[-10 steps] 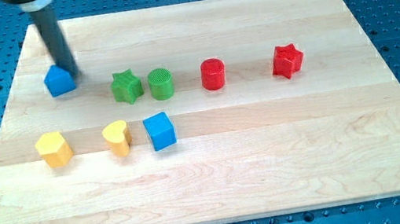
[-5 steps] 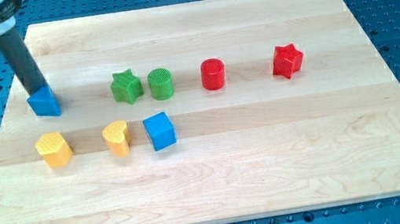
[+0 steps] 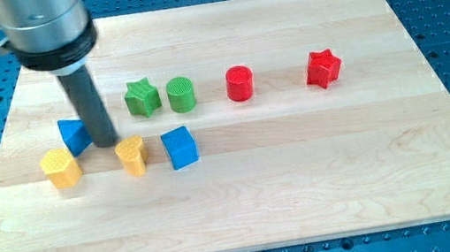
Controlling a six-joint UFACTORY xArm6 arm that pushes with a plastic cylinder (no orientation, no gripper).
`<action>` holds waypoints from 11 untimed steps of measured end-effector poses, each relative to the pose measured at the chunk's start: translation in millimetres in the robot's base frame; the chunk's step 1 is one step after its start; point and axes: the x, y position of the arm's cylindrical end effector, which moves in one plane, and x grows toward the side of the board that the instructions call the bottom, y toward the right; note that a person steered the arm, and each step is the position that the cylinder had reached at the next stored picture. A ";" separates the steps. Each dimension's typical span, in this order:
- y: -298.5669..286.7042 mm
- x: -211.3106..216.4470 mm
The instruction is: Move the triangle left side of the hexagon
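Observation:
The blue triangle (image 3: 72,133) lies at the view's left, just above and right of the yellow hexagon (image 3: 60,167), nearly touching it. My tip (image 3: 107,142) stands right beside the triangle on its right, between it and the yellow heart (image 3: 131,154). The rod rises up and to the left from there.
A blue cube (image 3: 180,146) sits right of the yellow heart. In a row above are a green star (image 3: 141,96), a green cylinder (image 3: 181,93), a red cylinder (image 3: 239,83) and a red star (image 3: 323,67). The wooden board (image 3: 304,177) rests on a blue perforated table.
The blue triangle has moved down and a little right, now close to the yellow hexagon. My tip has swung from the triangle's upper left to its right side.

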 end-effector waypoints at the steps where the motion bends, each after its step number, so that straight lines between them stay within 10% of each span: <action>1: -40.0 -0.8; 4: -87.8 -52.7; 11: -105.1 16.9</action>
